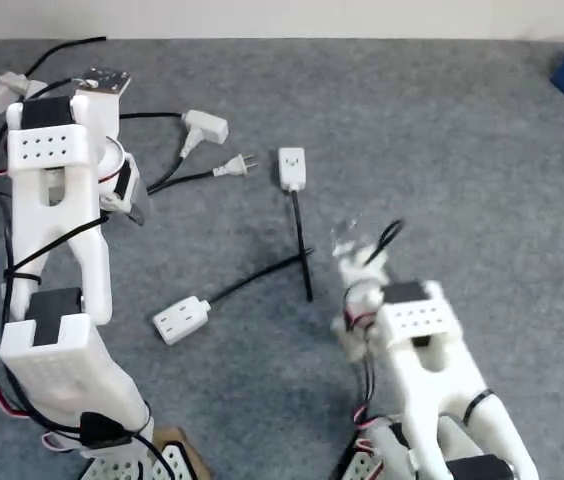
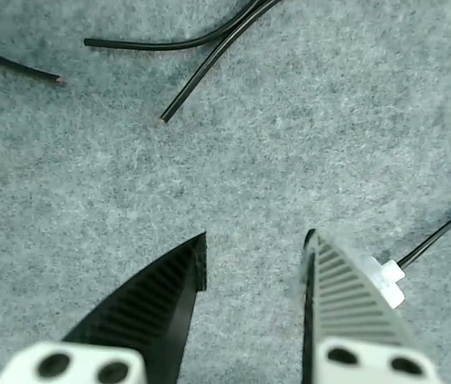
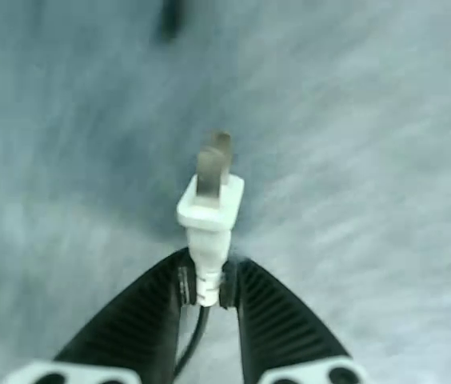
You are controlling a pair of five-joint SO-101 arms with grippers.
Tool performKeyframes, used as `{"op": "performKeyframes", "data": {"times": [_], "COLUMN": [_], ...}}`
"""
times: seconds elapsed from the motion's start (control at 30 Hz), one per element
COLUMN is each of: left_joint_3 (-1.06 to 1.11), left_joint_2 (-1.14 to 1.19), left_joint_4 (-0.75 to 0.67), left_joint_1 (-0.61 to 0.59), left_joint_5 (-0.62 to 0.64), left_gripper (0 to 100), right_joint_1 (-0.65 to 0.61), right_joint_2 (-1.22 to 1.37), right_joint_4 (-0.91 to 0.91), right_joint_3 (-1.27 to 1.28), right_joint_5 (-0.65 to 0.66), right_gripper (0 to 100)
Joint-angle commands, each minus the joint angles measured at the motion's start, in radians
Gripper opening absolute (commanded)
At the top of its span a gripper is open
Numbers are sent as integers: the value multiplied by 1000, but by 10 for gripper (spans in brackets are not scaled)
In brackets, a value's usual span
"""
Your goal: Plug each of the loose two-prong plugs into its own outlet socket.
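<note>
Our right claw (image 3: 208, 290) is pinching a plug (image 3: 209, 204) by its base with the prongs pointing out front, so we judge it's set for a straight push-in. In the high view, the upper socket (image 1: 292, 168) sits at centre top and the lower socket (image 1: 182, 320) left of centre. A second plug (image 1: 234, 166) lies just left of the upper socket. Our left claw (image 2: 253, 248) hangs spread over the counter (image 2: 329, 120), holding nothing.
</note>
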Motion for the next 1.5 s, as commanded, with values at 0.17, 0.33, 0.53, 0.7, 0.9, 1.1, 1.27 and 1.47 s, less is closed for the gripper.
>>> {"op": "performKeyframes", "data": {"times": [0.17,0.33,0.53,0.7,0.9,1.1,1.27,1.47], "left_joint_3": [-309,-466,-527,-283,223,768,963,1027], "left_joint_2": [-24,-113,-295,-461,-679,-949,-1136,-1194], "left_joint_4": [61,58,63,64,52,-189,-229,-265], "left_joint_1": [1,-8,-42,-87,-191,-173,-35,38], "left_joint_5": [-14,78,100,37,-69,-170,-170,-170], "left_gripper": [207,210,219,406,466,472,486,482], "right_joint_1": [-159,-421,-547,-549,-552,-564,-659,-704], "right_joint_2": [-4,-4,-4,-4,-4,-5,-5,-7], "right_joint_4": [15,-25,-31,-59,-179,-219,-220,-220], "right_joint_3": [-438,-489,-484,-441,-317,-286,-249,-237], "right_joint_5": [-74,-149,-138,-115,-120,-172,-175,-178], "right_gripper": [8,8,8,8,8,8,8,8]}}
